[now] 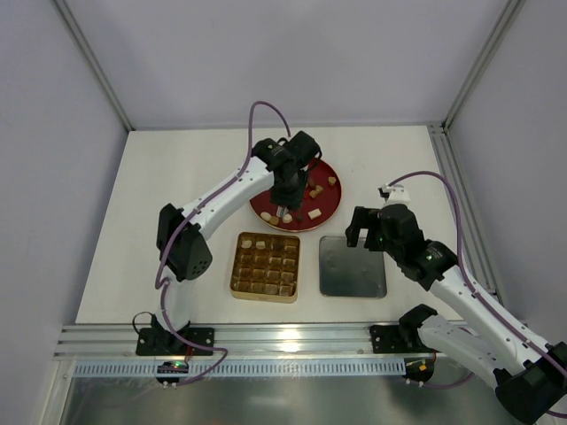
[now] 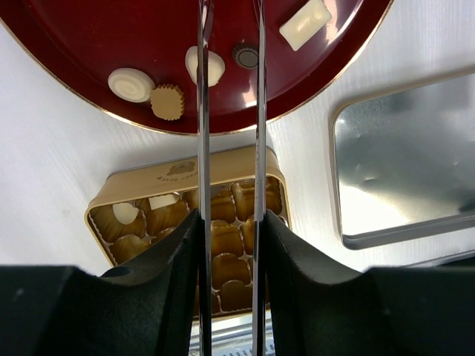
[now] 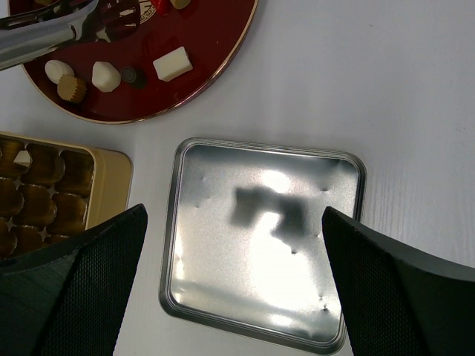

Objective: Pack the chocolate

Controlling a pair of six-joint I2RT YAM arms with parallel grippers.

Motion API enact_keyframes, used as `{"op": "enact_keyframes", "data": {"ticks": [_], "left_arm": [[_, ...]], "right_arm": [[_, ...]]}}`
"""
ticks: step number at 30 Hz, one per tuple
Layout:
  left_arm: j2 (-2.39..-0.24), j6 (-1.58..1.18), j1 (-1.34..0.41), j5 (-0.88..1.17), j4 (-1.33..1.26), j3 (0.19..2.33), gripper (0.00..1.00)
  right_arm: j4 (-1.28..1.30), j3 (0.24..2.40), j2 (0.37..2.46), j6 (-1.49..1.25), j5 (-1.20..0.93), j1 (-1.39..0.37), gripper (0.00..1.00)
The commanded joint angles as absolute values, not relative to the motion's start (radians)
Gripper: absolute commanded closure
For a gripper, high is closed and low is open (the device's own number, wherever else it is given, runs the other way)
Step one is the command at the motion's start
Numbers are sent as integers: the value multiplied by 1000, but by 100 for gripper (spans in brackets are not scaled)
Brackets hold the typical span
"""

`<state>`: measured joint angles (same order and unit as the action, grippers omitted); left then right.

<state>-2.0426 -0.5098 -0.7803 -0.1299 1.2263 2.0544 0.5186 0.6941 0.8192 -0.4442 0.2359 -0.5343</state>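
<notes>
Several pieces of chocolate (image 1: 316, 190) in white, tan and dark lie on the red plate (image 1: 330, 205). In the left wrist view a white block (image 2: 305, 24), a dark round piece (image 2: 246, 55) and a tan cup (image 2: 167, 101) show there. The gold box (image 1: 265, 266) holds a few pieces in its top-left cells (image 2: 125, 213). My left gripper (image 1: 283, 188) hangs over the plate's near side, shut on metal tongs (image 2: 257, 111) whose tips run out of the left wrist view. My right gripper (image 3: 234, 215) is open above the silver lid (image 3: 267, 245), nothing between its fingers.
The lid (image 1: 352, 266) lies upturned to the right of the box, in front of the plate. The tongs (image 3: 44, 37) reach across the plate's far side in the right wrist view. White walls and metal posts bound the table at the back and sides.
</notes>
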Motion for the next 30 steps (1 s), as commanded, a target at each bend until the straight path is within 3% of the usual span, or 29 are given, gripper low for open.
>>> {"op": "enact_keyframes", "data": {"ticks": [1,30], "left_arm": [[-1965,-488,-779,-101,1226,2054,62],[-2040,-330,-841,-49,1247,2092,56]], "right_arm": [[480,715,825,-446,235,-532,0],[509,722,798,-442,252,-531,0]]}}
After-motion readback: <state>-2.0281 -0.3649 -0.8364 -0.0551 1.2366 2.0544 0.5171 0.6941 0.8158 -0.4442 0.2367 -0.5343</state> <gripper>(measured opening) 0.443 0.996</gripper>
